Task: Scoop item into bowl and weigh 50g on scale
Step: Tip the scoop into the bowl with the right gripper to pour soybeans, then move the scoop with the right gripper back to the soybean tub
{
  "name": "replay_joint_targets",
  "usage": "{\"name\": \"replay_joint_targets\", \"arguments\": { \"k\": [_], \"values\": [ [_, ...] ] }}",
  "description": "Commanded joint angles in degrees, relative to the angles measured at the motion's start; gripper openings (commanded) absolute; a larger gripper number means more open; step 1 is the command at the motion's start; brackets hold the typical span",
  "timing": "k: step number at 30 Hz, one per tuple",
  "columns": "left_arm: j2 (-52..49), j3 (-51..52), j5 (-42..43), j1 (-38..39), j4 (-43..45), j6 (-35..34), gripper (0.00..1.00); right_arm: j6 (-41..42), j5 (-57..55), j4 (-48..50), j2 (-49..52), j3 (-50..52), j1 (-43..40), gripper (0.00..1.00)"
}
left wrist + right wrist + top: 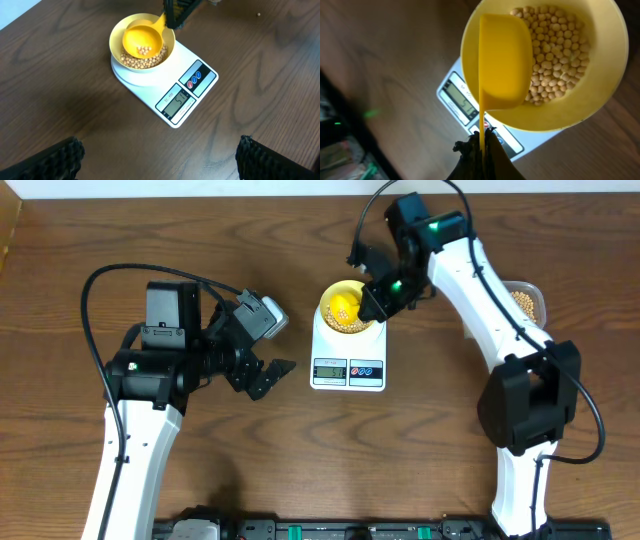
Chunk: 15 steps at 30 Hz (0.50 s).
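Right wrist view, jaws: the right jaws are pressed together on the thin handle of a yellow scoop (505, 62), pinching it edge-on at the bottom of the picture.
Scoop: its cup hangs over the near side of the bowl (600, 95). The back of the cup faces this camera, so its inside is hidden.
Beans: small tan beans (555, 55) lie heaped in the bowl, mostly on the far side from the scoop.
Bowl and scale: the pale-yellow bowl sits on the white scale (462, 102), which shows below the bowl's rim.
Left jaws: spread wide and holding nothing, they hang over the bare wooden surface (80, 230) just left of the scale.
Tub: a clear tub (528, 300) holding more beans stands at the far right, well apart from the scale.
Step in hand: it looks like the final trimming of the weight, with the scoop poised over the filled bowl.
Next move: read the scale, then add or lift out a few beans at a time. The scoop should not rest on the bowl, or the reading would be off.
Left wrist view: a few beans lie inside the scoop. The display (177, 104) shows digits too small to read surely, beside the red and blue buttons (194, 79).
Overhead only: both arms and the tub.
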State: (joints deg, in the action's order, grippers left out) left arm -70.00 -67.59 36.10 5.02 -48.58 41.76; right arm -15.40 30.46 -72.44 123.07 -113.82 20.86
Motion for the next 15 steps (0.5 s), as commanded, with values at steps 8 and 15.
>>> {"name": "replay_joint_targets", "arguments": {
  "k": [8, 15],
  "values": [
    [0.0, -0.9, 0.5, -0.2, 0.0, -0.7, 0.99, 0.5, 15.2, -0.2, -1.8, 0.0, -6.5, 0.01],
    [0.0, -0.8, 0.5, -0.2, 0.0, -0.7, 0.99, 0.5, 16.3, -0.3, -6.7, 0.0, -11.9, 0.01]
  ]
}}
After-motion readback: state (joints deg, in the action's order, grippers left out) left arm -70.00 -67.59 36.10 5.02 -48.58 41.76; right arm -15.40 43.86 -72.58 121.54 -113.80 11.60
